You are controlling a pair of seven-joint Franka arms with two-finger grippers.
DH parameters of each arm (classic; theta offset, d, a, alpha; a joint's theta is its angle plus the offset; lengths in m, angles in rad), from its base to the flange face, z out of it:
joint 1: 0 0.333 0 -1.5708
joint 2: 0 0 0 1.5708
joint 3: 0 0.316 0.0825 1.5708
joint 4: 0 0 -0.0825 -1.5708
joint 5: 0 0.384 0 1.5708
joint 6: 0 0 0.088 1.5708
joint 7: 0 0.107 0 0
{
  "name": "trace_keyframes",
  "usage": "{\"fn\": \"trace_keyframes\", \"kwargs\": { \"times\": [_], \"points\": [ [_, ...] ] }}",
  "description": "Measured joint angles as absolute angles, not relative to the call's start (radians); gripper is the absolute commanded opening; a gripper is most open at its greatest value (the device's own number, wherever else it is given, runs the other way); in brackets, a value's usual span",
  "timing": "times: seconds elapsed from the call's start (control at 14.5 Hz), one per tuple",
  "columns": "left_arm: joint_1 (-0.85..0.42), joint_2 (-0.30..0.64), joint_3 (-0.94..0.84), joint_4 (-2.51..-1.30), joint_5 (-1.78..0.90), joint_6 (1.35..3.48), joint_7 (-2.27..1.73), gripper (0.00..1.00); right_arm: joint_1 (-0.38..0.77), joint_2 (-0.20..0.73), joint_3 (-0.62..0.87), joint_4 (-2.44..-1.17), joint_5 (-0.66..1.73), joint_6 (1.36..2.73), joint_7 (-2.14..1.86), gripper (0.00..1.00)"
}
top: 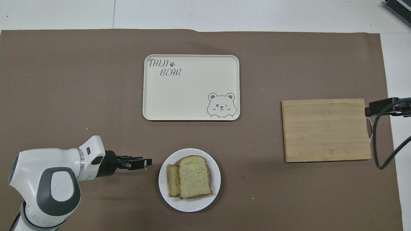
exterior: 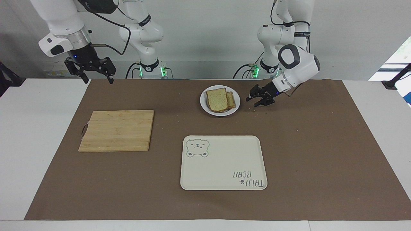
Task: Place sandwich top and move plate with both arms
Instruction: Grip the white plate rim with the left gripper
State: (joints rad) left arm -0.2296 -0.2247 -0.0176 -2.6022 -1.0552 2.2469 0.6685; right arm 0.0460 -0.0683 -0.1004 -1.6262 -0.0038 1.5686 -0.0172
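Note:
The small white plate (exterior: 221,113) (top: 189,205) sits near the robots' edge of the brown mat. On it the sandwich top (exterior: 217,100) (top: 194,177), a pale speckled slice with a brown crust, lies partly over a second slice (exterior: 231,99) (top: 173,180). My left gripper (exterior: 253,101) (top: 148,162) hangs low just beside the plate, toward the left arm's end, pointing at it, touching nothing, with its fingertips a little apart. My right gripper (exterior: 98,81) waits open and empty over the mat's corner by the right arm's base, above the table.
A cream tray (exterior: 224,166) (top: 192,106) with a bear drawing lies farther from the robots than the plate. A wooden cutting board (exterior: 117,130) (top: 326,130) lies toward the right arm's end. Crumbs dot the brown mat (exterior: 321,144).

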Motion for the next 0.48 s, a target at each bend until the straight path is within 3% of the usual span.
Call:
{"fn": "trace_keyframes", "kwargs": {
  "times": [0.48],
  "points": [
    [-0.23, -0.188, -0.018, -2.652, -1.245, 2.25, 0.853, 0.33, 0.046, -0.071, -0.1, -1.626, -0.004, 1.557, -0.027, 1.0]
  ]
}}
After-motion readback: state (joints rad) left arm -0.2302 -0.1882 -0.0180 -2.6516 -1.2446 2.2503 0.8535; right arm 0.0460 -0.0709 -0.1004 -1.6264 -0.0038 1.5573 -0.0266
